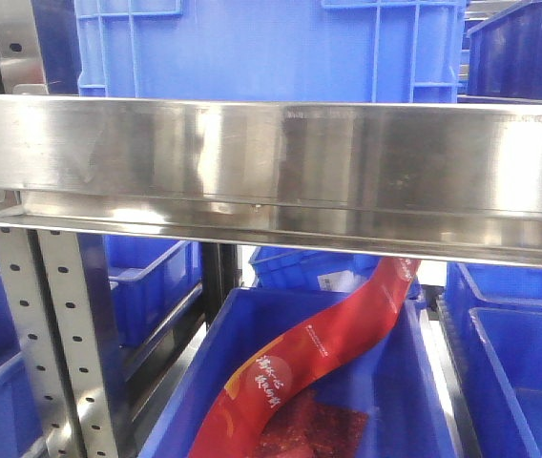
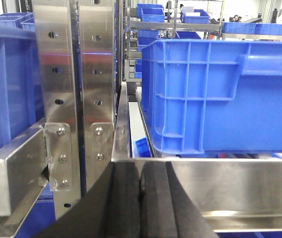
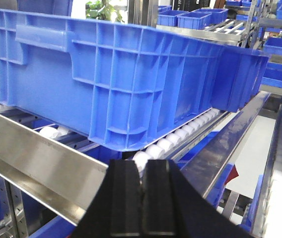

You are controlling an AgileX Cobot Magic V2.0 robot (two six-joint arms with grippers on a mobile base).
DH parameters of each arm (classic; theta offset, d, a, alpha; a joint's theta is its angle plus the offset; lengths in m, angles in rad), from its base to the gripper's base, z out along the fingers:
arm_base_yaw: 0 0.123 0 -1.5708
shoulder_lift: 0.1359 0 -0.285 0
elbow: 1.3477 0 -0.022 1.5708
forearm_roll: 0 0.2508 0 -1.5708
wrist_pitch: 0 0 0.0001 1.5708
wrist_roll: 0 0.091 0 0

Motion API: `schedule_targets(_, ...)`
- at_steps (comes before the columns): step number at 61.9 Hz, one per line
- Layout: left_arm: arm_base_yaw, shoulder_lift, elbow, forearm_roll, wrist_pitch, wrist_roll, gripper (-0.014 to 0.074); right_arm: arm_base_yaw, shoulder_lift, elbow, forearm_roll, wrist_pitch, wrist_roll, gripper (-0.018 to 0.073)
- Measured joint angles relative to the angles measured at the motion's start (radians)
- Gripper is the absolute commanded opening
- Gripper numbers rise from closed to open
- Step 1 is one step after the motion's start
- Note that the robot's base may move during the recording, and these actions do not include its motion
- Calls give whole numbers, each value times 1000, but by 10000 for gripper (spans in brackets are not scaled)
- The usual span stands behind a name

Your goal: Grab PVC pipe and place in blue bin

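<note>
Left hand: clenched, black pads pressed flat together with nothing between them; held in front of the steel front rail of the rack, just beside the perforated uprights.
Right hand: clenched as well, nothing gripped; held before the angled steel rail, below the near corner of the upper bin.
Upper blue bin: large ribbed crate resting on the white rollers of the upper shelf; its inside is not shown in any view.
Lower blue bin: seen in the front view under the steel shelf lip, open at the top.
Contents of lower bin: red printed packets, one long strip reaching up toward the shelf edge; no pipe can be made out among them.
PVC pipe: not seen in any of the three views; its place cannot be told.
Other bins: more blue crates at the right and left edges of the rack.
Done so far: nothing can be confirmed; no pipe is held and none is seen in a bin.
Left to do: judged as the whole task, namely the pipe to be found, gripped, carried and set in a blue bin.
Next need: both hands would have to be released open before any grasp.
</note>
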Motion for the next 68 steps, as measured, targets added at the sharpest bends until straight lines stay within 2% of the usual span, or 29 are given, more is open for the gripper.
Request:
schedule_targets(29, 0, -167, 108, -7, 0, 0, -111, 0, 0, 2, 0, -2, 2, -162)
schedule_targets(68, 0, -174, 108, -7, 0, 0, -111, 0, 0, 2, 0, -8, 2, -162)
